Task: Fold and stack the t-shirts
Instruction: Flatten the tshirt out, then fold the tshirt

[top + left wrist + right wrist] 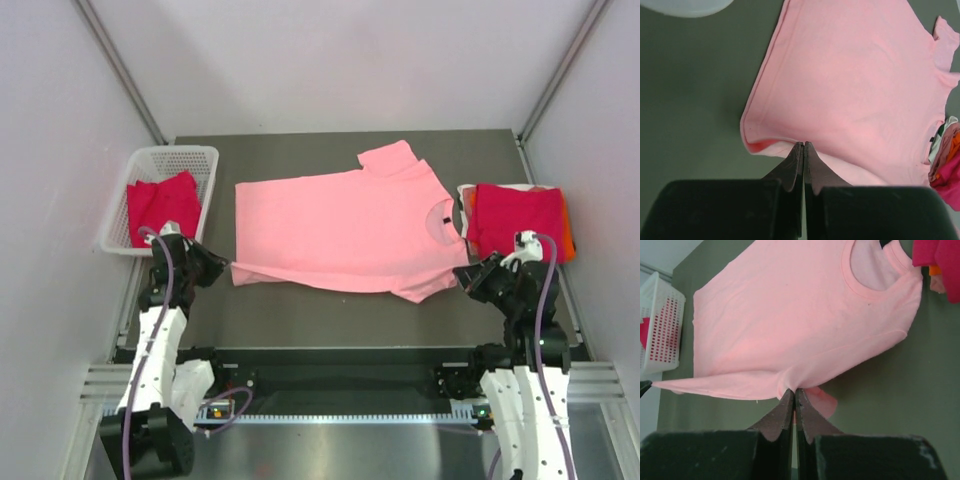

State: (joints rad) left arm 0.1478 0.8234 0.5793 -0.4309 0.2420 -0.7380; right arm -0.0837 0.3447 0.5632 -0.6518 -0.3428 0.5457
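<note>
Tabletop (330, 310), dark, is largely covered by the salmon-pink t-shirt (340, 225), which is spread flat at centre, collar toward the right, hem toward the left. A stack of folded tees (515, 220), crimson on top with orange and white showing at the edges, is seen at the right edge. A white mesh basket (175, 152) with a crimson tee (160, 205) inside is placed at far left. The near hem corner is pinched by the left gripper (804, 146), jaws pressed together on the cloth. The near side by the sleeve is clamped likewise by the right gripper (793, 391), fabric bunched at its tips. Cloth is judged light and limp, prone to sag and wrinkle between holds. Edges and corners are best taken and kept taut, so that a clean fold can be laid.
</note>
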